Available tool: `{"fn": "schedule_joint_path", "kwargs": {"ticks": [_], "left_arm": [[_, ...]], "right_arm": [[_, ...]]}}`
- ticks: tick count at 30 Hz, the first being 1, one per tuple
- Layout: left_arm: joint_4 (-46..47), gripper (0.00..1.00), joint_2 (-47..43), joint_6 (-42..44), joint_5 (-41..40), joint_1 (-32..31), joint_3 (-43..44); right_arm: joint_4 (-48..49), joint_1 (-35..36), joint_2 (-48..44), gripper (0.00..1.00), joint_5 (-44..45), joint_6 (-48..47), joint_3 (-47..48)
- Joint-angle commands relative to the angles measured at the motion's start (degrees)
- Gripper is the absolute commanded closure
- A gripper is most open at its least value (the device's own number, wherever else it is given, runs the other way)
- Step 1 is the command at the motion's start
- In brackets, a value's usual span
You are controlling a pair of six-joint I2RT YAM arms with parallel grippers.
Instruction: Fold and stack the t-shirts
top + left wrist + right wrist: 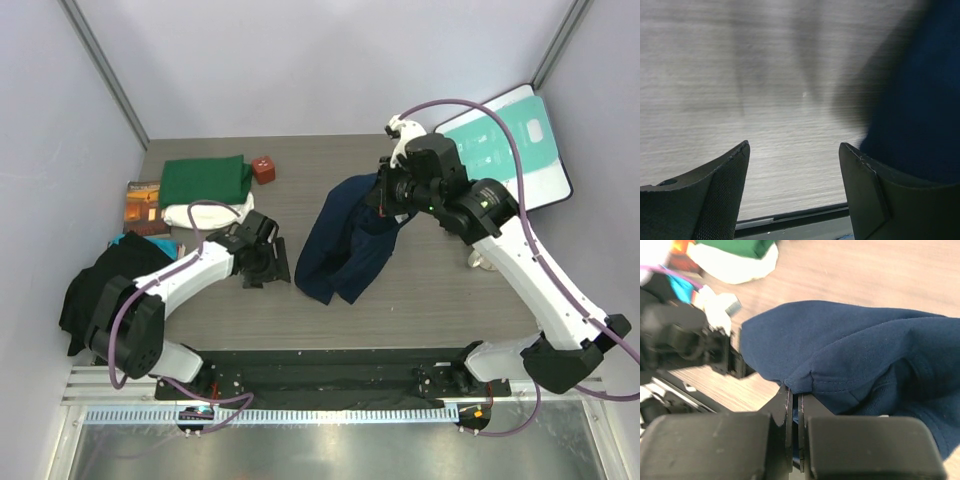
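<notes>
Navy t-shirt (pixel 345 245) hung bunched over mid-counter (pixel 430 290) in the top view. It was held up at its far right end by the right gripper (pixel 385 195), with the lower end trailing on the surface. Left gripper (pixel 262 262) sat low just left of it, touching nothing. Green t-shirt (pixel 205 180) lay folded far left, cream t-shirt (pixel 200 213) just near of it. Risk: cloth was crumpled, so laying it down like that would likely fold in creases.

Left wrist: fingers apart, bare counter between them, navy cloth off to the right and outside the jaws. Closing there would likely grab nothing. Going in low could scrape the counter or catch a single layer.

Right wrist: fingers clamped together on a thin bit of navy hem. Small bite, so a tug from the other arm could pull it free and drop the shirt.
</notes>
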Motion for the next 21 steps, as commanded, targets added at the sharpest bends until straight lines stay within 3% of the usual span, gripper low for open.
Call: {"fn": "schedule_joint_path", "kwargs": {"ticks": [1,7,21], "left_arm": [[3.28,0.28,2.2,-0.06,1.36,-1.96,4.95],[2.49,0.28,0.01,-0.84,-2.31,-8.55,6.02],[8.55,0.29,-6.84,-5.94,-3.57,-13.83,-2.77]], "right_arm": [[4.71,0.23,-1.06,0.99,1.38,-1.33,-2.6],[6.2,-0.3,2.1,0.99,4.02,-3.09,-4.45],[12.53,-3.81,8.43,0.99,5.96,-5.12,-2.16]]}}
